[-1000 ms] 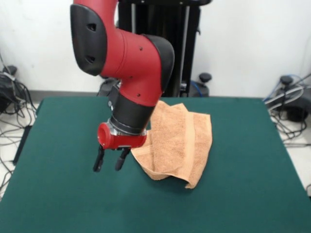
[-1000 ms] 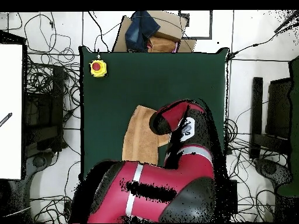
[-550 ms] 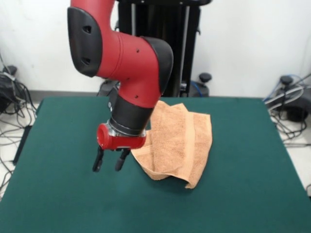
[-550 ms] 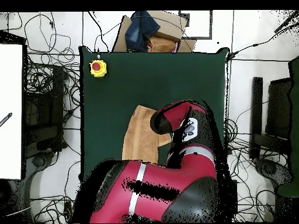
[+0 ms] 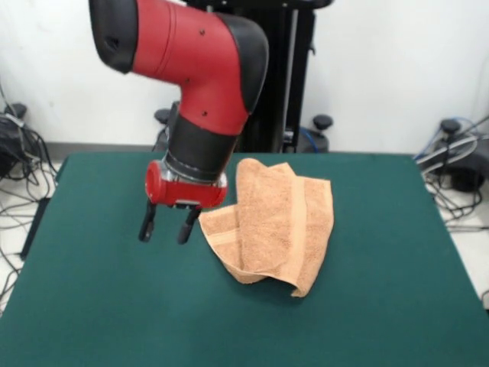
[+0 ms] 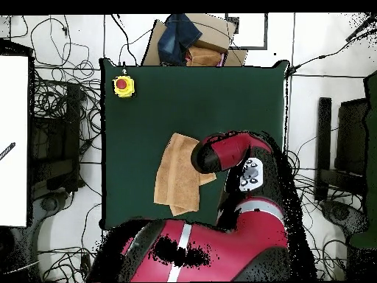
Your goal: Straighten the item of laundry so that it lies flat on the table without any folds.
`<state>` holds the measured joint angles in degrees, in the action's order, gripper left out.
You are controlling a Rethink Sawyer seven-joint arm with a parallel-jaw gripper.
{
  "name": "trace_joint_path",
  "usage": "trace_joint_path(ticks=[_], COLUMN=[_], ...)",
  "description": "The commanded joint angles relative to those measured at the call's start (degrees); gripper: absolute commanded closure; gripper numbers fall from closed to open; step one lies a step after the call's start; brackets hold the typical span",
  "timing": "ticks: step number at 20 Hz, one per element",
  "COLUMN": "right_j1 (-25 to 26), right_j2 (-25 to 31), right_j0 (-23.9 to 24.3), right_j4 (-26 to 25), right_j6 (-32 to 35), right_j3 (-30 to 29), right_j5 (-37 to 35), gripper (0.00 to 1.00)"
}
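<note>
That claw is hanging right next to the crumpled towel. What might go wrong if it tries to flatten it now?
The towel lies folded in layers, so the open gripper might pinch several at once and drag the bundle instead of unfolding it. The gripper sits beside the towel's edge, not over it, so a straight descent could close on bare table. A pull toward the table's far edge might slide part of the towel off.

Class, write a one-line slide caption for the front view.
Open end effector hangs beside a folded towel on the green table.
</note>
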<state>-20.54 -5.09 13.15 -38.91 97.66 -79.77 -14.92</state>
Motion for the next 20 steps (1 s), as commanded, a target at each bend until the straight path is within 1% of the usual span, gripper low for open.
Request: trace_joint_path(ticks=[1, 6, 9, 12, 16, 20], right_j1=[-0.3, 0.4, 1.7, 3.3, 3.3, 7.1], right_j2=[2.4, 2.1, 0.1, -1.2, -1.6, -4.8], right_j0=[-5.3, -7.1, -9.7, -11.2, -11.6, -13.0], right_j4=[5.4, 8.2, 10.1, 11.8, 13.7, 14.0], right_j6=[10.6, 12.2, 14.4, 15.3, 14.3, 15.1], right_j3=[-5.9, -7.1, -7.1, -6.5, -7.5, -5.2], right_j5=[-4.7, -3.4, -3.1, -2.5, -1.9, 2.0], gripper=[0.00, 0.00, 0.00, 0.00, 0.00, 0.00])
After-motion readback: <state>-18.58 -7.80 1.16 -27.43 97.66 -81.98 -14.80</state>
